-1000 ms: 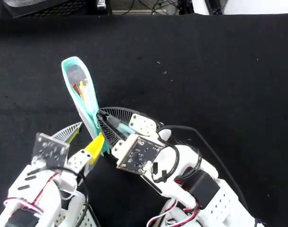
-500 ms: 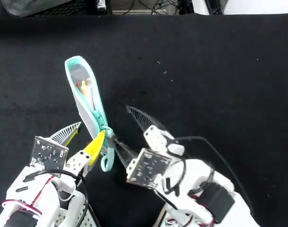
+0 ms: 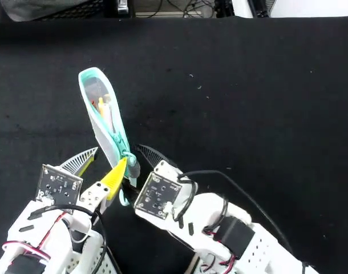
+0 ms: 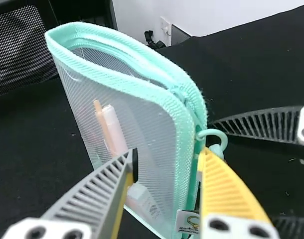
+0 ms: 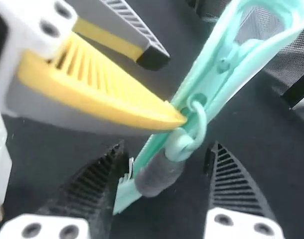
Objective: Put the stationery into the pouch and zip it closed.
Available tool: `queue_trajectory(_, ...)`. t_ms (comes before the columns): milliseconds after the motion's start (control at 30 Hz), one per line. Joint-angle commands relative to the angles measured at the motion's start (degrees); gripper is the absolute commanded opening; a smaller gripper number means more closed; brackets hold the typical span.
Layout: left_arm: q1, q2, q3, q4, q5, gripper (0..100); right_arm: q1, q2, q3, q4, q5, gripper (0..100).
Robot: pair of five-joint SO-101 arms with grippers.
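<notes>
Though pens (image 4: 109, 132) sit inside the pouch (image 4: 147, 119), upright on the table (image 3: 248, 85) and next to the left claw (image 4: 167, 158), its zip (image 4: 184, 97) looks largely open, with the right claw (image 5: 167, 149) wide around the pull (image 5: 189, 138).

1 overhead, 2 close-ups (shared pouch (image 3: 107, 128))

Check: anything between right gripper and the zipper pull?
Nothing visible. The zipper pull hangs between the open jaws of the right gripper; the left gripper, part open at the pouch, has its yellow jaw right beside it.
</notes>
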Motion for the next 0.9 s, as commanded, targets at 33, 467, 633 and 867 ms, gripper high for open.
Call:
queue_trajectory(33,0.4,0.1,-0.5,-0.2,-0.7,22,1.6,-0.1,0.1,-5.4,-0.4,16.1)
queue_trajectory(467,0.4,0.1,-0.5,0.0,-0.7,22,7.0,-0.1,-13.0,2.9,6.9,1.2)
queue_trajectory(633,1.0,0.0,-2.0,1.8,-0.4,22,5.3,0.5,-16.5,3.9,13.5,1.2)
queue_trajectory(867,1.0,0.0,-5.2,4.7,-0.3,22,4.2,13.1,-24.3,4.0,17.0,1.2)
